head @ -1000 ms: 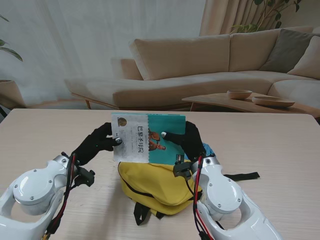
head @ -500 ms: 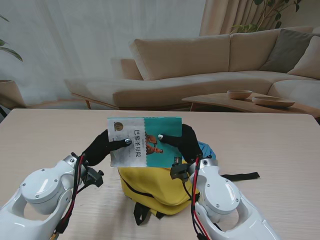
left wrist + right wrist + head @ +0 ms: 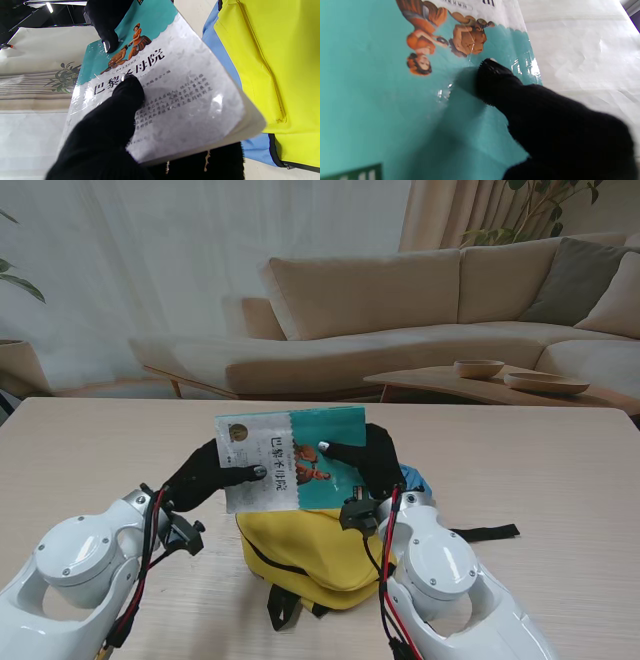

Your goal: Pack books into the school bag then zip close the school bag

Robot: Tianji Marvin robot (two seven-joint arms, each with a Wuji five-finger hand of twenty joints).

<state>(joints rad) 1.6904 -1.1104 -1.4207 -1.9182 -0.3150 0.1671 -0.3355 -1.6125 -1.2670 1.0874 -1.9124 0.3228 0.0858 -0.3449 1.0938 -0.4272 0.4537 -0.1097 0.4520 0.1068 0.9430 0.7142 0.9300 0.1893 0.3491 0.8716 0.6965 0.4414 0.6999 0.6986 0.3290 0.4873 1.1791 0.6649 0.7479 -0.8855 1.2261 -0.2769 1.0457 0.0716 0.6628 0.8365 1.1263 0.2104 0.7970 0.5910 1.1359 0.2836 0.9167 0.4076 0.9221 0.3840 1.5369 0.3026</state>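
Note:
A teal and white book (image 3: 292, 458) is held in the air over the yellow school bag (image 3: 310, 550), its cover facing me. My left hand (image 3: 210, 472), in a black glove, grips the book's left edge with the thumb on the white part of the cover (image 3: 160, 100). My right hand (image 3: 368, 460) grips the right edge, thumb pressed on the teal part (image 3: 395, 105). The bag lies on the table between my arms, with blue fabric (image 3: 412, 478) showing at its right side. The bag's yellow panel (image 3: 280, 62) sits close beside the book. The bag's opening is hidden behind the book.
A black strap (image 3: 485, 532) trails from the bag toward the right on the wooden table (image 3: 540, 470). Another strap (image 3: 278, 608) lies at the bag's near side. Beyond the table stand a beige sofa (image 3: 400, 310) and a low table with bowls (image 3: 478, 367).
The book has shifted slightly left and tilted, then come back a little right. My left thumb has slid further onto the cover. My left arm has drawn closer to the bag.

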